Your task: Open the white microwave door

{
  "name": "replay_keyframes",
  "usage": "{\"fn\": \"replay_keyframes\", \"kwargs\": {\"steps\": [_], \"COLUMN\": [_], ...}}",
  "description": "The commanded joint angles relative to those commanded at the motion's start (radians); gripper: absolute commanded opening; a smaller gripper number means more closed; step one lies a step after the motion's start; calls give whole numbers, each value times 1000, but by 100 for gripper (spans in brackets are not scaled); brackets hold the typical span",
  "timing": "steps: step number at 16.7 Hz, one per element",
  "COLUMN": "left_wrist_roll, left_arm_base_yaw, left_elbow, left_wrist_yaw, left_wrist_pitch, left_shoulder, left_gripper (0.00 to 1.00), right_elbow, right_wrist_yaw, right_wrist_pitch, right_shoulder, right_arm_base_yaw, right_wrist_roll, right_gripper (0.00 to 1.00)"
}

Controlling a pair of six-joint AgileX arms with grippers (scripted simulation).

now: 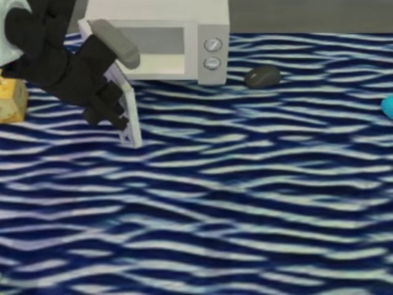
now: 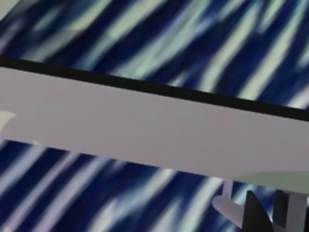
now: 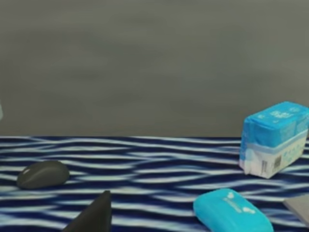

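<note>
1. You have a table covered in a blue-and-white wavy patterned cloth [image 1: 245,215], and everything below is placed relative to the boxy white microwave [image 1: 184,18] at its far edge.
2. That microwave sits left of centre, its cavity exposed, with two round silver knobs [image 1: 212,53] on the right of its front.
3. The flat white microwave door [image 1: 130,117] is swung well out from the microwave's left front corner, standing nearly edge-on to you and reaching toward the near side of the table.
4. Your left arm comes in from the microwave's left, and its black left gripper [image 1: 109,114] is pressed against the outer part of that door; you cannot tell from any view whether the fingers are parted or closed on the panel. The left wrist view is crossed by the door's pale face.
5. A yellow cube [image 1: 11,101] rests left of the microwave, partly behind the arm.
6. A dark grey computer mouse [image 1: 263,76] lies just right of the microwave.
7. A blue object [image 1: 387,106] sits far to the microwave's right, at the picture's edge.
8. Your right gripper [image 3: 94,215] shows only as a dark fingertip in the right wrist view; its state is unclear.
</note>
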Motion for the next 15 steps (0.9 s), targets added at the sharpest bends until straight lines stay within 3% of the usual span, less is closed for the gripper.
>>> {"fn": "replay_keyframes", "kwargs": {"steps": [9,15], "left_wrist_roll": [13,166], "left_arm_base_yaw": [4,61], "left_elbow": [0,5], "left_wrist_yaw": [8,64], "left_wrist_pitch": [-6,-67], "left_shoulder": [3,9], "left_gripper": [0,0], "right_elbow": [0,0], "right_wrist_yaw": [0,0], "right_wrist_pitch": [0,0], "right_shoulder": [0,0], "right_arm_base_yaw": [0,0], "right_wrist_roll": [0,0], "right_gripper": [100,100]}}
